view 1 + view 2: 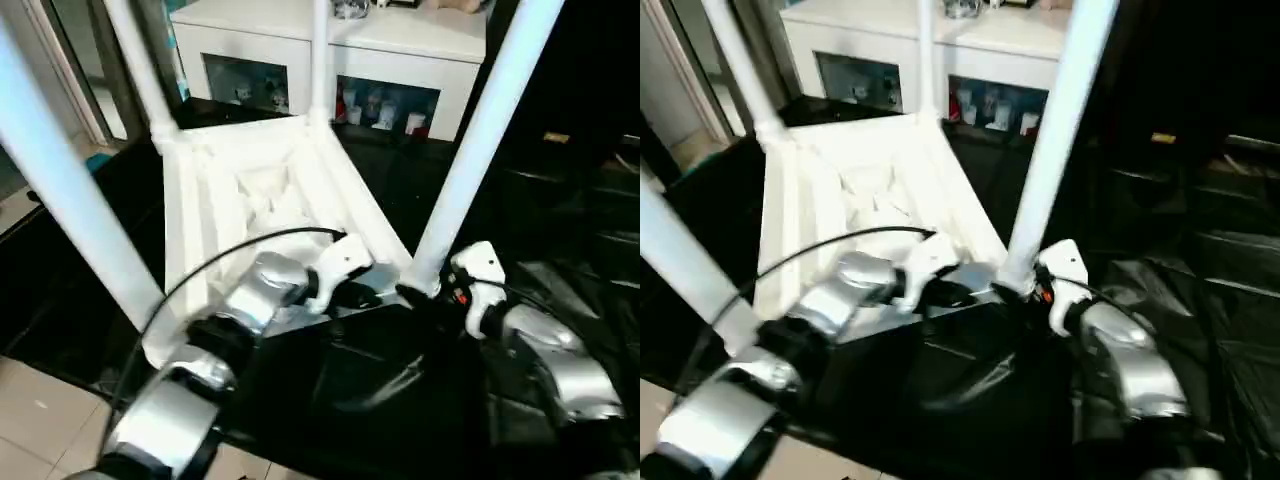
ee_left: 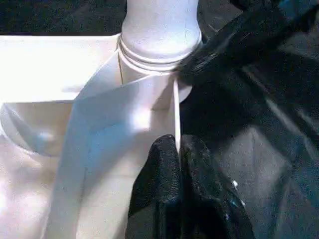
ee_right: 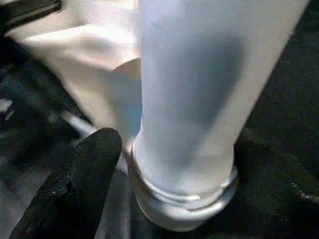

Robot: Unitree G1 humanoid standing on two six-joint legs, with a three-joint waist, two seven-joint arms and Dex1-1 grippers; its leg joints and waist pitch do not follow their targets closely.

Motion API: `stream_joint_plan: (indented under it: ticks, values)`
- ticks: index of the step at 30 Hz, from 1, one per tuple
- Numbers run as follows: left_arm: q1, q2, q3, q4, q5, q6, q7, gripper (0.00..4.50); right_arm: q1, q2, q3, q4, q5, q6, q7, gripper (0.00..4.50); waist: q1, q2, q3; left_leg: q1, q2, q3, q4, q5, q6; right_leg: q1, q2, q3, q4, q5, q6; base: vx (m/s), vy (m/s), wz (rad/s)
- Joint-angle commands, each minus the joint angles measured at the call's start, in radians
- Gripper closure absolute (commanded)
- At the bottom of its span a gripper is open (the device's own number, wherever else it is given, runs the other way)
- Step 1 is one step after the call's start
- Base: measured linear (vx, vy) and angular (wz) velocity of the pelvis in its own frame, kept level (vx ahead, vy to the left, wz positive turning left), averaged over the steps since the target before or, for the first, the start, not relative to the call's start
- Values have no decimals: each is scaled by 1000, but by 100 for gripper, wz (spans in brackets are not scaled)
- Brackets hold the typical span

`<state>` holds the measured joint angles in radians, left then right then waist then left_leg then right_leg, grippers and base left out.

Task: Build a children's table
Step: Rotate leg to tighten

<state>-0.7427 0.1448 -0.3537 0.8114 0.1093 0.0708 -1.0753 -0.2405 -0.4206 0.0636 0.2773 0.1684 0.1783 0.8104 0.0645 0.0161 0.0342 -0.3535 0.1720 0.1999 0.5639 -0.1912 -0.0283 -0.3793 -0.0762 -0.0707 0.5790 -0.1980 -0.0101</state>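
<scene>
Black glossy sheeting (image 1: 400, 400) spread over the work surface, wrinkled and catching pale reflections. Behind, a white cabinet (image 1: 440, 40) with glass doors, small figurines and cups (image 1: 385, 112) on the shelf inside. At near left, light floor tiles (image 1: 40, 410); farther left, a pale frame (image 1: 70, 70) like a door or window. At right, dark and hard to read.

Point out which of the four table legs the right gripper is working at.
The leg at the tabletop's near right corner: the right gripper straddles its base, while the other three stand at corners away from it.
</scene>
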Motion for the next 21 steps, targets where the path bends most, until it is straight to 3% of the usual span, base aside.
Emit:
stream_joint_plan:
  ticks: [1,2,6,14,17,21]
  values:
    - [51,42,-60,-26,-9,16,-155,450,22,-33,37,-16,37,-1,124,78,8,-20,-47,-3,68,-30,-50,-131,127,49,-94,52,-57,-47,-261,0,0,0]
    - [60,57,-58,-50,-24,24,-196,450,25,-40,31,-25,57,5,154,78,12,-15,-46,-1,71,-30,-51,-143,124,48,-93,51,-57,-73,-264,0,0,0]
    - [82,96,-65,-103,-45,46,-280,450,32,-45,22,-49,98,12,210,78,23,-10,-46,6,81,-28,-54,-154,104,39,-86,50,-52,-89,-271,0,0,0]
    - [105,123,-66,-127,-52,47,-317,450,42,-61,51,-55,117,7,290,78,30,-16,-48,3,75,-26,-51,-127,94,42,-90,51,-47,-61,-270,0,0,0]
    - [113,128,-68,-147,-54,59,-319,450,44,-61,48,-50,121,8,301,114,30,-16,-49,2,74,-26,-49,-114,102,43,-89,51,-44,-47,-271,0,0,0]
    - [118,129,-69,-158,-55,67,-320,450,47,-57,43,-52,125,12,311,129,28,-16,-48,2,73,-26,-48,-118,103,42,-88,50,-46,-61,-270,0,0,0]
